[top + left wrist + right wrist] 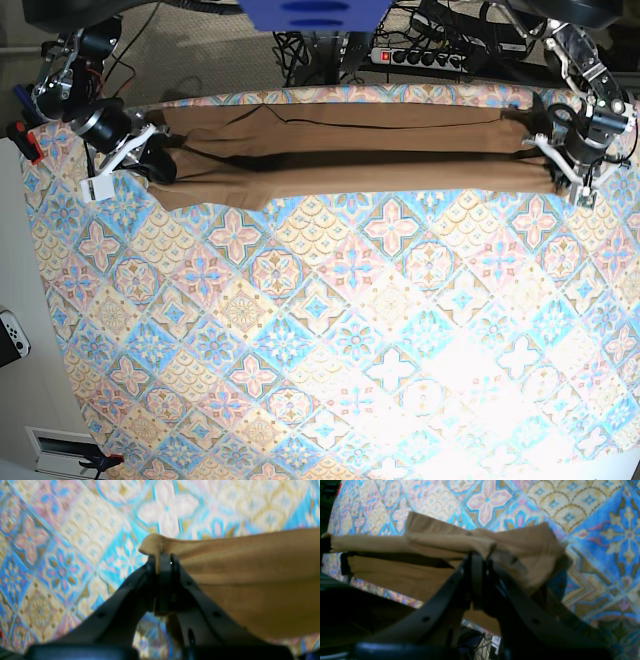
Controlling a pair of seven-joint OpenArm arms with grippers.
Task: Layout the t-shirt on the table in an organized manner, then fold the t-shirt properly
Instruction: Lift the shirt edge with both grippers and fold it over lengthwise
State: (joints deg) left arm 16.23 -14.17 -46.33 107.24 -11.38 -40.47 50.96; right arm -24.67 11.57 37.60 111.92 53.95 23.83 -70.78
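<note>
— What do your arms look like?
— Your left hand [163, 562] has matte black tapered fingers with small screw holes. Your right hand [480, 560] matches; both wrists carry white brackets.

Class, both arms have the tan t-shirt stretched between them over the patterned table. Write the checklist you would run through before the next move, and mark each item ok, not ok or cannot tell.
1. Left gripper shut on the t-shirt: ok, cloth pinched between its closed jaws.
2. Right gripper shut on the shirt: ok, fabric bunched at its tip.
3. Shirt pulled out straight between the arms: ok, a long band across the far side of the table.
4. Shirt laid flat and open: not ok, it is gathered in lengthwise folds.
5. Sleeves spread out: cannot tell.
6. Near side of the table has room to lay it: ok.
</note>
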